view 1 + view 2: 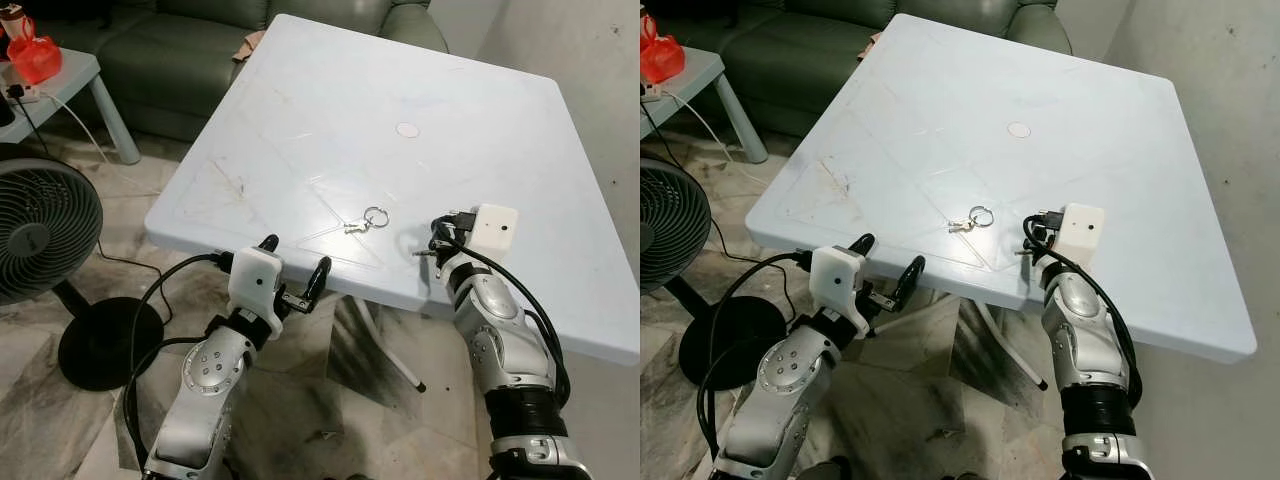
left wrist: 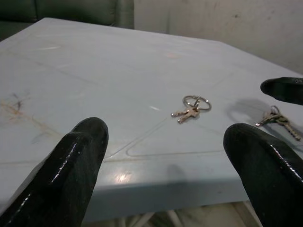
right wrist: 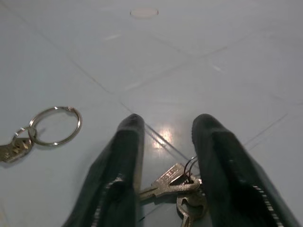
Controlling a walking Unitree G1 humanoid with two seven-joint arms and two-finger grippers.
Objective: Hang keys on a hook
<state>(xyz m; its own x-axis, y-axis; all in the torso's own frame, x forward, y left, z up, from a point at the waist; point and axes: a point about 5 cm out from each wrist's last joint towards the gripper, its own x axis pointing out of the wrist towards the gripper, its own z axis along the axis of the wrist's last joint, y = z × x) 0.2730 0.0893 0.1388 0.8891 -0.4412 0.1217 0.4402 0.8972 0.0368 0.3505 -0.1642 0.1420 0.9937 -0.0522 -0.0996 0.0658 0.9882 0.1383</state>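
A key ring with small keys [image 1: 368, 220] lies flat on the white table [image 1: 330, 100] near its front edge, also seen from my left wrist as the ring with keys [image 2: 191, 108]. A second bunch of keys [image 3: 182, 187] lies between the black fingers of my right gripper [image 3: 163, 125], which rests low over the table just right of the first ring and stands open. My left gripper [image 1: 295, 257] is open at the table's front edge, facing the keys, with nothing in it.
A standing fan [image 1: 40, 230] and its cable are on the floor at my left. A green sofa [image 1: 200, 50] stands behind the table, with a small side table [image 1: 70, 75] carrying a red object [image 1: 35, 55]. A wall runs along the right.
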